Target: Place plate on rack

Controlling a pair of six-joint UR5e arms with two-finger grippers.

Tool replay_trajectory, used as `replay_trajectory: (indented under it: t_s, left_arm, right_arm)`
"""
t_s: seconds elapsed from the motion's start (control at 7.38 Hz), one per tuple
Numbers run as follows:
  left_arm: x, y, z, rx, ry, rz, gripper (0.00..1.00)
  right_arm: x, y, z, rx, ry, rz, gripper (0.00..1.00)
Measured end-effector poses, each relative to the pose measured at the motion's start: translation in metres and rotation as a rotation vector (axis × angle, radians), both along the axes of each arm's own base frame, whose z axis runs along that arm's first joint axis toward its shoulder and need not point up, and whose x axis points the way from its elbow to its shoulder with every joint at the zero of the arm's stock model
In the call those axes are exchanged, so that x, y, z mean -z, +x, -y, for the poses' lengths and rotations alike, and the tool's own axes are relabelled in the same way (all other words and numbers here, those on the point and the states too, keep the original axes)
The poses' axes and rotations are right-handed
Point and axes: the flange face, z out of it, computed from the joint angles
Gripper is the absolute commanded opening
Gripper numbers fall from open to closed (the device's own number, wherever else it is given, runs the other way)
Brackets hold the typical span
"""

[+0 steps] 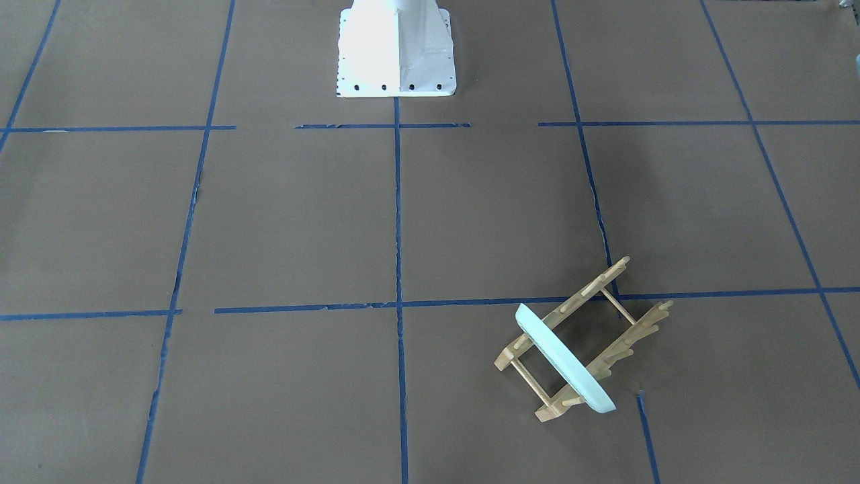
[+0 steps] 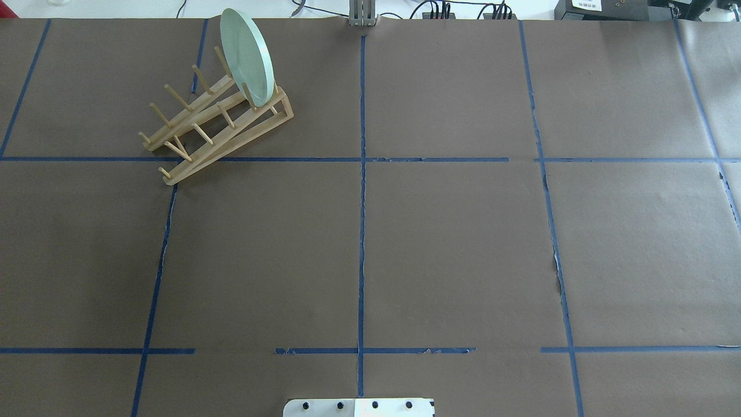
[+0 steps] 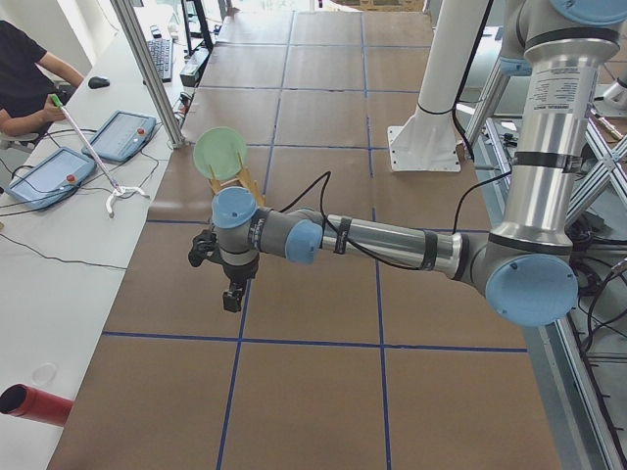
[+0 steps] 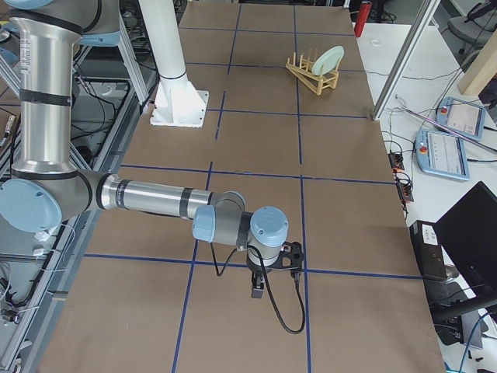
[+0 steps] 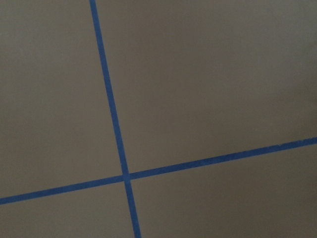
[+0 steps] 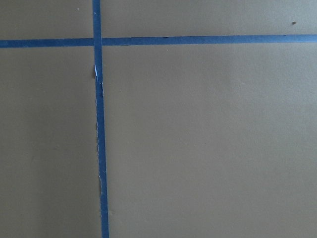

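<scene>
Plate (image 2: 248, 55) sits in the rack (image 2: 214, 130), on edge in the end slot, leaning on the pegs, at the far-left of the counter (image 2: 451, 243). Judging by that, the placement looks done. Rack's long axis runs diagonally, near-left to far-right, with the plate at the far-right end. Left arm (image 3: 372, 240) is the nearer one: its wrist hangs over the counter a bit short of the rack, which lies beyond it toward the far side. Right arm (image 4: 155, 198) is well apart, at the opposite end. Jaws on both: can't tell whether spread or pressed together, since only the side views show them. Both wrist views show only bare counter and blue tape (image 5: 111, 104).
</scene>
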Motion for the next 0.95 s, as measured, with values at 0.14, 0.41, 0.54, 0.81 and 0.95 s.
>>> replay_trajectory:
  t_s: [0.14,0.41,0.54,0.81,0.95]
  left_arm:
    - [-0.009,-0.015,-0.011,-0.011,0.008,-0.024,1.0]
    - [-0.019,-0.03,-0.029,-0.009,-0.004,-0.072,1.0]
    - [-0.019,-0.032,-0.033,-0.007,-0.005,-0.081,1.0]
    - [-0.019,-0.034,-0.036,-0.005,-0.006,-0.085,1.0]
    - [-0.022,-0.034,-0.037,-0.004,-0.016,-0.085,1.0]
  right_arm:
    - [0.0,0.0,0.0,0.0,0.0,0.0,1.0]
    - [0.0,0.0,0.0,0.0,0.0,0.0,1.0]
    - [0.0,0.0,0.0,0.0,-0.001,0.0,1.0]
    - [0.0,0.0,0.0,0.0,0.0,0.0,1.0]
    - [0.0,0.0,0.0,0.0,0.0,0.0,1.0]
